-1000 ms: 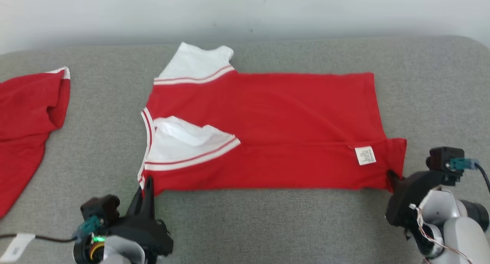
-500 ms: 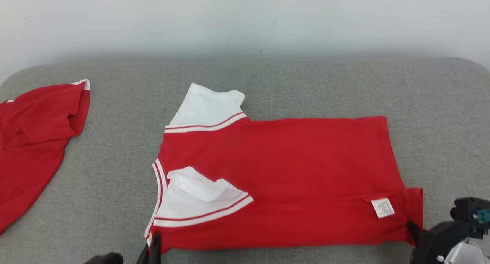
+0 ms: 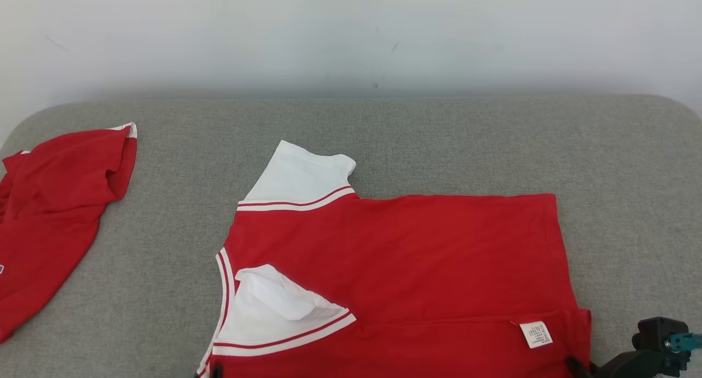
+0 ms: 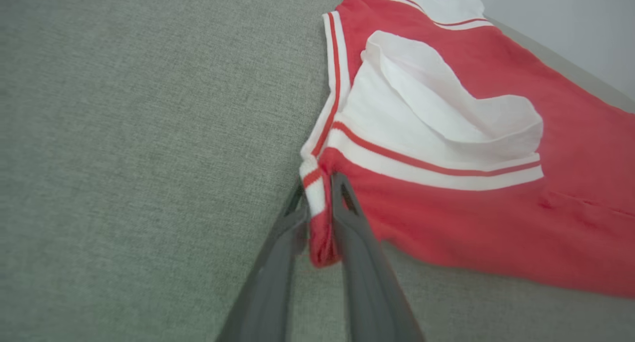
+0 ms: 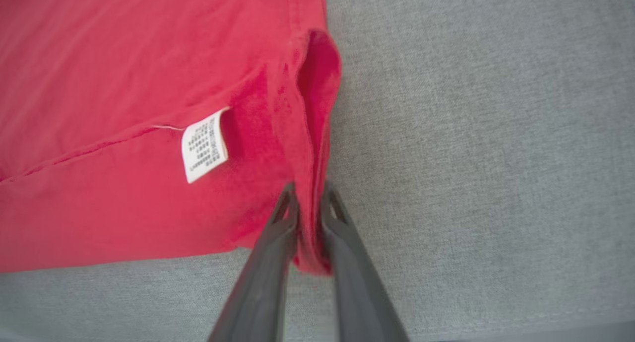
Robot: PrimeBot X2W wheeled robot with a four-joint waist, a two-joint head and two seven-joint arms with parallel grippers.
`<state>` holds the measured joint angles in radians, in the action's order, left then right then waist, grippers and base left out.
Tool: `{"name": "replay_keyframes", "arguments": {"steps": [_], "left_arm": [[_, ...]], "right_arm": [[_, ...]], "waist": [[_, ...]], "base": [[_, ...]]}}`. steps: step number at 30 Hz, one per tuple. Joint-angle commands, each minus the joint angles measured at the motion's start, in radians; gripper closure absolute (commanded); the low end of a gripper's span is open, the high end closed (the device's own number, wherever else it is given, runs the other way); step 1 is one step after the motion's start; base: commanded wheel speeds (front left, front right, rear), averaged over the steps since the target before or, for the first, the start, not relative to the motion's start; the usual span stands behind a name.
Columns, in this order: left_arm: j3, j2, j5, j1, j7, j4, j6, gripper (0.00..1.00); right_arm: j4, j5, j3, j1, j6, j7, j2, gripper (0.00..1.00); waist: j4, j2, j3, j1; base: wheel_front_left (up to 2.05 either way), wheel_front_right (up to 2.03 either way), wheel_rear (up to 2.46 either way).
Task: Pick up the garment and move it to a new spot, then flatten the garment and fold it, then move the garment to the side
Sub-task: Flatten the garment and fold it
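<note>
Grey fabric-covered table [image 3: 439, 136] runs the full width in front of the robot, pale wall [image 3: 351, 32] behind it. Red garment [image 3: 411, 257] lies flat on the near-centre of the table, long axis left-right across the robot's front: neck end to the robot's left, hem end to its right. Second red garment [image 3: 49, 213] sits crumpled at the far left, well apart, not involved. On the working piece, the far white sleeve [image 3: 299, 175] sticks out toward the wall and the near white sleeve [image 3: 279, 306] is folded in on top of the red body, a bit rumpled. Left hand [image 4: 320, 183] is nearly closed, pinching the near-left corner at the striped neck trim [image 4: 333, 84], cloth bunched between the fingers. Right hand [image 5: 307, 190] is closed tight on the near-right hem corner, a fold of red fabric clamped between its fingers. Care label [image 5: 205, 144] lies face up just inboard of that grip. Key geometry: both hands hold the two ends of the near long edge, and the whole body of the garment lies away from them, toward the wall. Each hand owns its own end, neither needs to cross. My read: whether lifting or folding, both hands must travel together to keep that edge taut; uneven travel would skew it.
</note>
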<state>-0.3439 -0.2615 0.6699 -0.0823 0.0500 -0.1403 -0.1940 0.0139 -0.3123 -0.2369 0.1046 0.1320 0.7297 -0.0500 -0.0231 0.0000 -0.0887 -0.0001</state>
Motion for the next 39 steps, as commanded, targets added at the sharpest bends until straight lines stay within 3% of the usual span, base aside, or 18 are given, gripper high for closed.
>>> {"name": "replay_keyframes", "arguments": {"steps": [1, 8, 14, 21, 27, 33, 39], "left_arm": [[0.008, -0.004, 0.0, -0.012, 0.004, -0.009, -0.01, 0.0], [0.035, -0.018, 0.0, 0.009, 0.061, -0.075, -0.002, 0.0], [0.058, -0.045, -0.007, 0.06, 0.127, -0.129, 0.042, 0.0], [0.041, -0.068, -0.033, 0.203, 0.109, -0.158, 0.082, 0.0], [-0.016, -0.083, -0.085, 0.433, 0.006, -0.214, 0.111, 0.0], [-0.124, -0.094, -0.168, 0.72, -0.197, -0.351, 0.171, 0.0], [-0.127, -0.115, -0.176, 0.951, -0.332, -0.467, 0.2, 0.0]], "right_arm": [[-0.006, -0.004, 0.003, 0.01, -0.002, -0.004, -0.001, 0.0], [0.011, 0.017, -0.021, 0.0, -0.002, -0.032, 0.0, 0.0], [0.037, 0.038, -0.017, -0.027, -0.002, -0.06, -0.001, 0.0], [0.067, 0.103, 0.001, -0.115, -0.002, -0.059, 0.0, 0.0], [0.03, 0.179, 0.046, -0.287, -0.002, -0.087, 0.0, 0.0], [-0.015, 0.205, 0.138, -0.434, -0.002, -0.093, 0.0, 0.0], [-0.029, 0.197, 0.204, -0.526, -0.002, -0.105, 0.0, 0.0]], "waist": [[0.0, 0.0, 0.001, 0.0001], [-0.005, 0.0, 0.004, 0.0001], [0.002, 0.0, 0.012, 0.0001], [0.02, 0.0, -0.014, 0.0001], [0.053, 0.0, -0.092, 0.0001], [0.104, 0.0, -0.206, 0.0001], [0.171, 0.0, -0.321, 0.0001]], "base": [[0.0, 0.0, 0.0], [0.0, 0.0, 0.0], [0.0, 0.0, 0.0], [0.0, 0.0, 0.0], [0.0, 0.0, 0.0], [0.0, 0.0, 0.0], [0.0, 0.0, 0.0]]}}
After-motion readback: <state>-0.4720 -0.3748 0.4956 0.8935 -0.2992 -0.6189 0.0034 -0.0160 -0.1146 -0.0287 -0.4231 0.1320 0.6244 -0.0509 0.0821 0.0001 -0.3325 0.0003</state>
